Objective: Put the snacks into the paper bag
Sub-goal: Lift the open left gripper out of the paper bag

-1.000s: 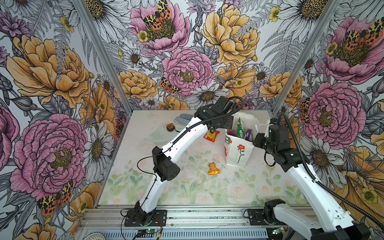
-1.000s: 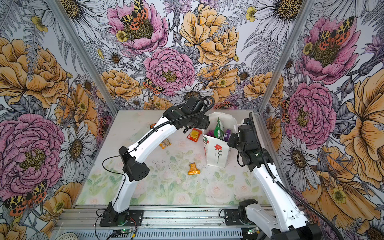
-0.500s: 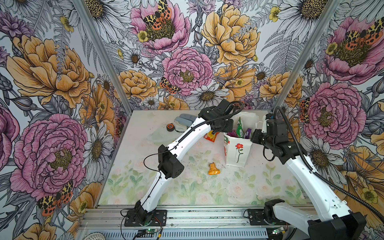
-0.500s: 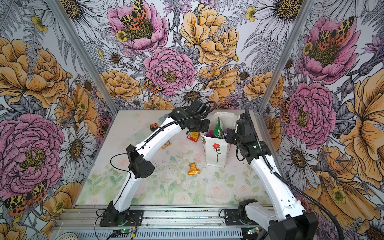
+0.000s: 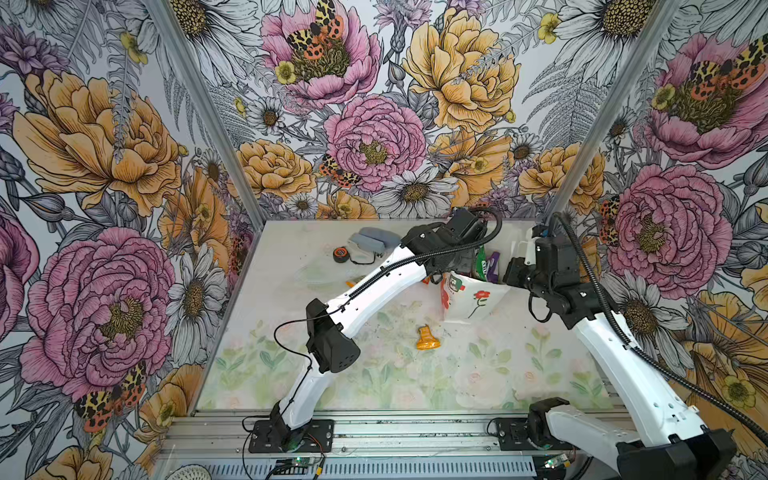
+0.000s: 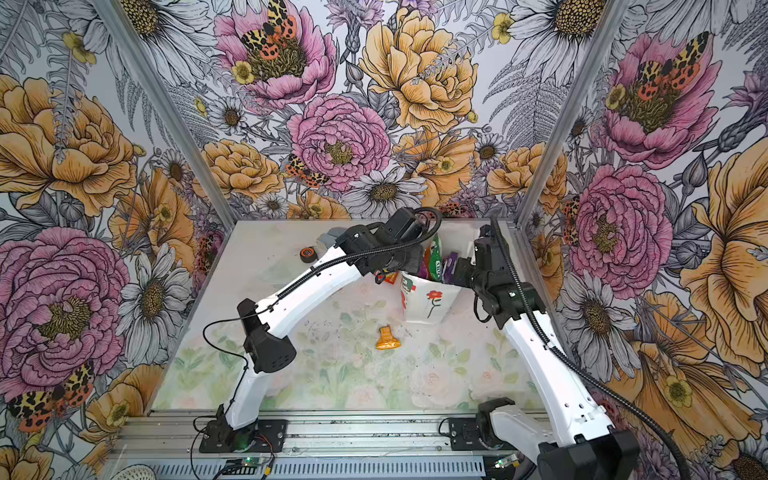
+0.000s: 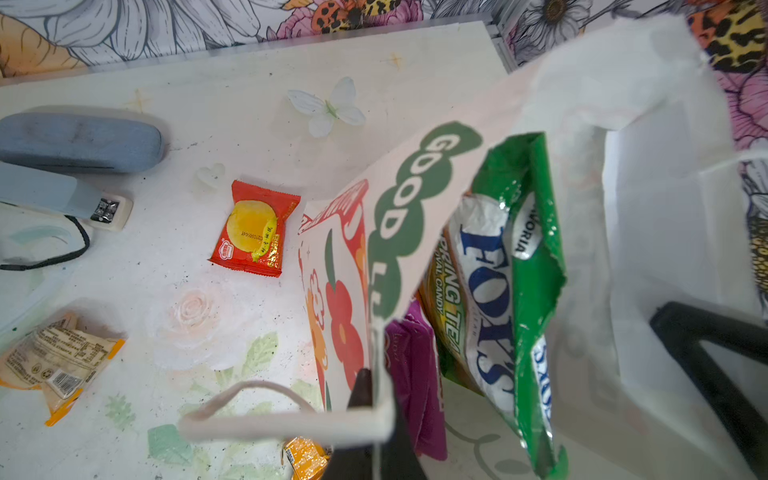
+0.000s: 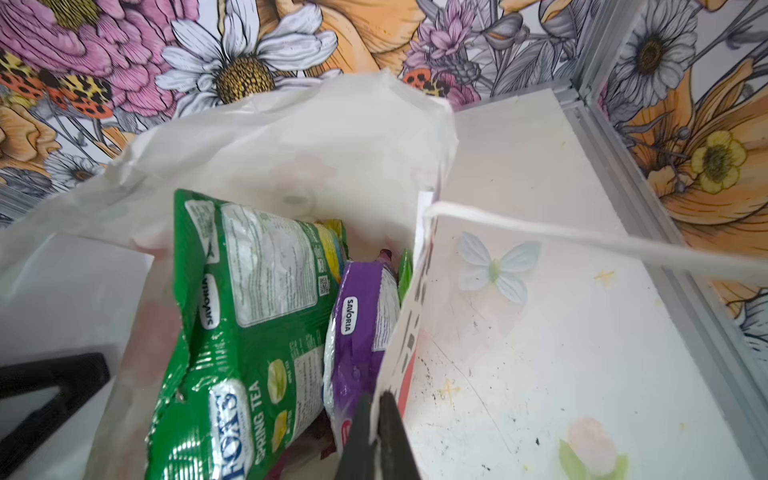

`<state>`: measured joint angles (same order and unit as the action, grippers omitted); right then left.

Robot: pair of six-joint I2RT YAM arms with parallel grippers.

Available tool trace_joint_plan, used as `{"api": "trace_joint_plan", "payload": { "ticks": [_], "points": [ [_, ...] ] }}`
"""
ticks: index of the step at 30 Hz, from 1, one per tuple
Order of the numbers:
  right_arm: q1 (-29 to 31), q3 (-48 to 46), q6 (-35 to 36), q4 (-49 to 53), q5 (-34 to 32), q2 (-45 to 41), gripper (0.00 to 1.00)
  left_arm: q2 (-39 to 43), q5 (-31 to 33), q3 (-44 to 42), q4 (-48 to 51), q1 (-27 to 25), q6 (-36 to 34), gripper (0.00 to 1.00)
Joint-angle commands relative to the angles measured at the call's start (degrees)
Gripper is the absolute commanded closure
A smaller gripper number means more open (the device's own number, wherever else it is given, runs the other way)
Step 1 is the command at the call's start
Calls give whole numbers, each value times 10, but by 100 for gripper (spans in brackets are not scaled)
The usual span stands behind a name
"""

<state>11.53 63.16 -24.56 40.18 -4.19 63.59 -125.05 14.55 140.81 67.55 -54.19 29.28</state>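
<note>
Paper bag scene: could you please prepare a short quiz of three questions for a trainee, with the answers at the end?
1. True or false: the green Fox's packet stands inside the paper bag.
2. The left jaws are: A) shut on the paper bag's edge; B) wide open; C) shut on a snack.
3. Which snack lies alone on the table, shown below the paper bag in both top views?
Key: 1 true; 2 A; 3 the orange packet.
</note>
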Motion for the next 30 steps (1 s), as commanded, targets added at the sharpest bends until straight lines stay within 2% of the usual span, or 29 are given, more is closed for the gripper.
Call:
{"api": "trace_joint_plan", "payload": {
  "ticks": [1, 5, 9, 11, 13, 15, 20, 23, 30],
  "points": [
    [-2, -12, 2, -38, -4, 26, 100, 12, 0, 46, -73, -21, -8, 100],
    [-9, 12, 15, -31, -27, 32, 100, 2, -3, 60, -73, -28, -8, 100],
    [-14, 29, 16, -29, -36, 22, 100, 8, -31, 16, -73, 7, 49, 100],
    [-17, 26, 11, -29, -49, 22, 100, 27, 70, 3, -78, -15, 34, 100],
    [-20, 20, 10, -29, -49, 31, 100, 37, 124, 8, -100, -47, -2, 100],
    [-23, 15, 9, -27, -43, 39, 100, 39, 101, 4, -116, -54, 0, 100],
    [-36, 19, 18, -17, -69, 23, 100, 37, 30, -40, -124, -25, 56, 100],
    [-53, 24, 25, -13, -82, 10, 100, 50, 19, -69, -136, -16, 68, 100],
    [-63, 25, 10, -16, -36, 20, 100, 109, -6, -179, -230, 0, 86, 100]
  ]
}}
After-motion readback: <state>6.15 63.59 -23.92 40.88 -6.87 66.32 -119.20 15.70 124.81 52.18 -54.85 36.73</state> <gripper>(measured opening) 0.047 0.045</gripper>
